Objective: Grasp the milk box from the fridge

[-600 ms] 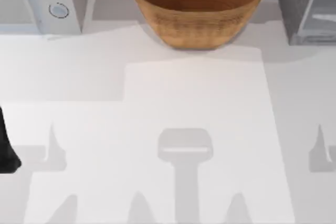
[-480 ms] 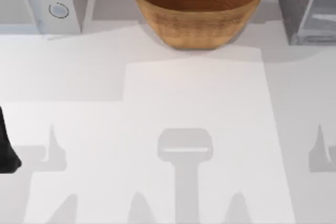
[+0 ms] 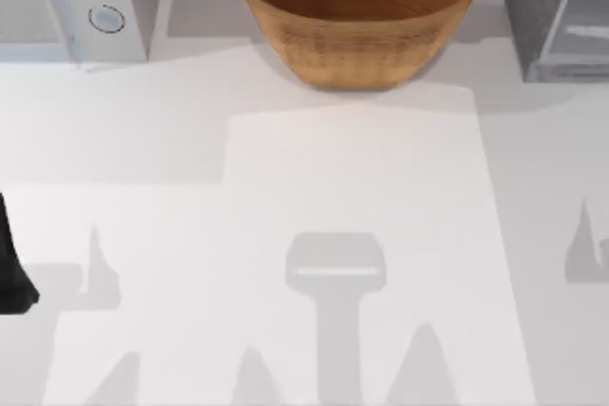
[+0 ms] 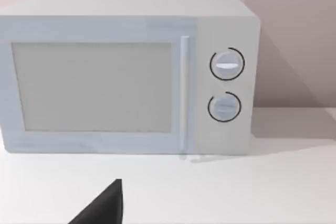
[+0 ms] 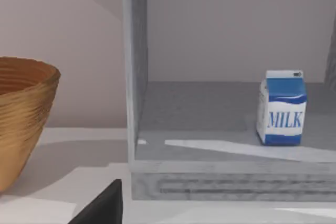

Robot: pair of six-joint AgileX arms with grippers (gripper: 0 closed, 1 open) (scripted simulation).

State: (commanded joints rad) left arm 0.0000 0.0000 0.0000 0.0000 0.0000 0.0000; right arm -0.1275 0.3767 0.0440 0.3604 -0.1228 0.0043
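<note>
Right wrist view looks into the fridge (image 5: 137,103), whose interior is open to the camera: the milk box (image 5: 281,108) stands upright on the grey floor of the compartment, its long axis vertical and its gabled blue top uppermost. The face with the word MILK is turned toward the camera, with a narrower white side showing beside it. The carton stands alone, touching only the floor under it, well apart from the fridge's near upright wall. A dark wedge of the right gripper (image 5: 102,207) cuts into the frame edge; it touches nothing, and I cannot tell how far its fingers are spread. Beside the fridge, the wicker bowl (image 5: 21,119) is cut off by the picture's edge.

Top view shows the white table (image 3: 352,178) with the bowl (image 3: 358,11) at the back centre, the fridge (image 3: 557,9) at the back right and a white microwave (image 3: 81,2) with two round knobs at the back left, both cropped by the frame. A black part of the left arm (image 3: 11,268) sits at the table's left edge.

Left wrist view faces the microwave (image 4: 131,74), door shut. A dark tip of the left gripper (image 4: 102,208) pokes in, holding nothing visible, its opening impossible to judge.
</note>
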